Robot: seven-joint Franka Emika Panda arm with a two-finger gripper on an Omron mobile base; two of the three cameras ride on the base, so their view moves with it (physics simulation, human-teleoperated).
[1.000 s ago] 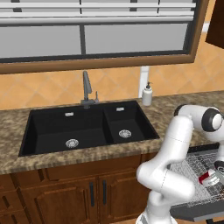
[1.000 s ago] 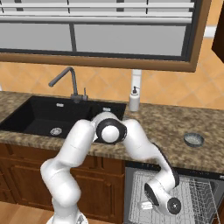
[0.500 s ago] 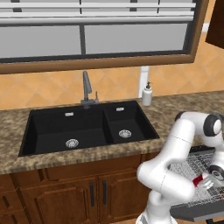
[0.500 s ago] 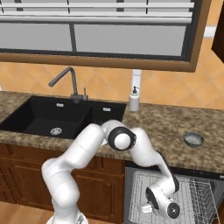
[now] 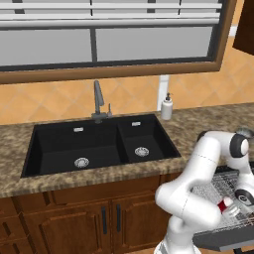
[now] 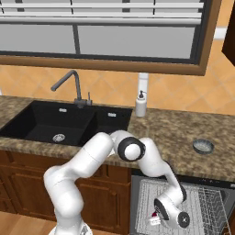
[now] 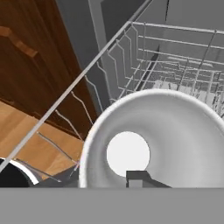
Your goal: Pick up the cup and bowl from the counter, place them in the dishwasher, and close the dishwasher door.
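Down low, the fingers (image 7: pixel 138 177) are clamped on the cup (image 7: pixel 153 140), one dark tip hooked inside its white rim, holding it mouth-up to the camera right over the silver wire rack (image 6: pixel 151 195) of the open dishwasher (image 5: pixel 233 233). The red-and-white cup (image 5: pixel 225 206) shows at the arm's wrist just above the rack. Further back, the bowl (image 6: pixel 203 146) sits on the speckled worktop (image 6: pixel 174 133), well apart from the soap bottle (image 6: pixel 141 103) by the black sink (image 5: pixel 99 146).

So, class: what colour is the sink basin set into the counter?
Black. The double-basin sink shows best in the left base view, sunk into the speckled brown granite counter.
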